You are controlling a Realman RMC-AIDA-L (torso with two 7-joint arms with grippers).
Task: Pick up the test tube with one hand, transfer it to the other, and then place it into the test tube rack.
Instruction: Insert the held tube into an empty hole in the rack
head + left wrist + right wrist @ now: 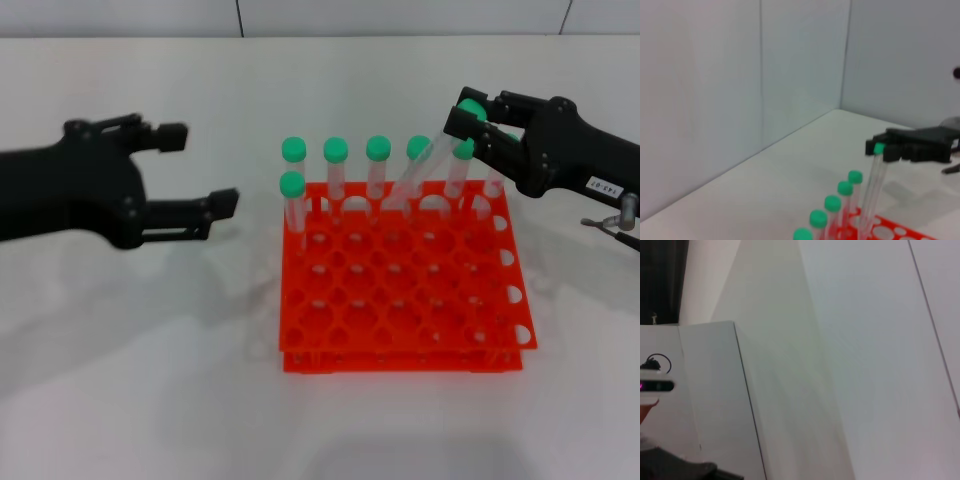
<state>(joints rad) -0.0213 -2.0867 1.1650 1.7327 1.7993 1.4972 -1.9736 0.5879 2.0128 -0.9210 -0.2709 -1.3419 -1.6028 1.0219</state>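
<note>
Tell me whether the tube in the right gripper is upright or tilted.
Tilted. The test tube, held at its green cap by the right gripper, leans with its lower end above the rack's back row.

The test tube [418, 172] is thin and see-through, with a round green cap on top. It leans over, with its cap up by the right gripper [464, 113], which pinches it near the cap. Its bottom end hangs in the air above the back row of the test tube rack [400, 290]. The rack is bright orange-red and square, with two layers and many round holes. It sits flat on the white table.
</note>
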